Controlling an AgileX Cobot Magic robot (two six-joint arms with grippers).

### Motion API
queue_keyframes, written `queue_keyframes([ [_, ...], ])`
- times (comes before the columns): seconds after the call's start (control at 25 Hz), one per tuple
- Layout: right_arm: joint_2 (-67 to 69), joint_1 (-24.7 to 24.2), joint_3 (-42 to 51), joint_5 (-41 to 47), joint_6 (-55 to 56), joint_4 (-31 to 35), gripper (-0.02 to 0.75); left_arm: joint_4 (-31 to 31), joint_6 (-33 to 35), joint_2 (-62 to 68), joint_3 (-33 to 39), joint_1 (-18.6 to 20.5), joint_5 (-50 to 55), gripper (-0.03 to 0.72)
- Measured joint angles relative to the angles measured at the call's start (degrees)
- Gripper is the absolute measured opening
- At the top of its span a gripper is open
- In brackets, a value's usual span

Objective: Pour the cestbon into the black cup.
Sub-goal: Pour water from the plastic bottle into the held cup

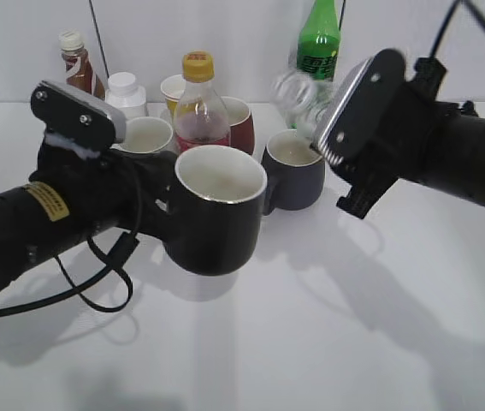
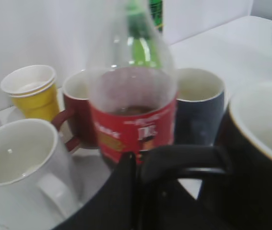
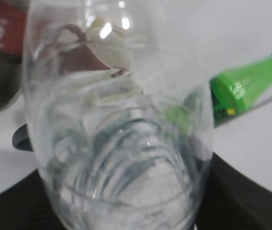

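L pincer [image 1: 167, 205] is pinching the black cup [image 1: 218, 212] by its loop handle, lifting it clear of the table [image 1: 328, 325], mouth facing up and only slightly tipped. Judging by that, the cup is being offered as a steady target, raised and brought fwd so the pour isn't happening over the clutter. In the left wrist view a dark finger [image 2: 126, 191] is pressing against the handle, w/ the cup body just to the R of it.

R pincer [image 1: 326, 118] is gripping the cestbon [image 1: 298, 96]; the bottle is filling the right wrist view, clamped between the dark jaws at the bottom corners. It's hanging in the air beyond and to the R of the L pincer, blurred, over the dark grey-blue mug [image 1: 295, 174], well short of the black cup's mouth. Can't tell its exact tilt or which end points at the cup. No water is showing in the white interior, so pouring prob hasn't begun.

Behind the L pincer: the red-labelled cola bottle [image 1: 200, 110], a white mug [image 1: 145, 134], a dark red mug [image 1: 240, 120], stacked yellow paper cups [image 2: 32, 91]. Tall green bottle [image 1: 319, 41] is standing behind the R pincer.

Next, I'd guess: bottle mouth needs bringing over the black cup before tipping, or water is landing in the wrong mug.
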Motion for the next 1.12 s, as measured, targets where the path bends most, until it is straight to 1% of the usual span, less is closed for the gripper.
queue_keyframes([
  [0.16,0.0,1.5,0.0,-0.2,-9.3,0.7,0.475,0.4,0.0,0.0,0.0,-0.8,0.0,0.043],
  [0.4,0.0,2.2,0.0,-2.3,-19.3,2.4,0.475,0.9,0.1,0.0,0.0,-0.8,0.1,0.043],
  [0.64,0.0,2.3,0.0,-4.6,-26.1,2.8,0.475,3.0,0.1,0.0,0.0,-0.8,0.1,0.043],
  [1.0,0.0,2.3,0.0,-9.4,-33.5,2.8,0.475,3.5,0.1,0.0,0.0,-0.8,0.1,0.043],
  [1.12,0.0,2.3,0.0,-11.3,-35.5,2.8,0.475,3.5,0.1,0.0,0.0,-1.7,0.1,0.043],
])
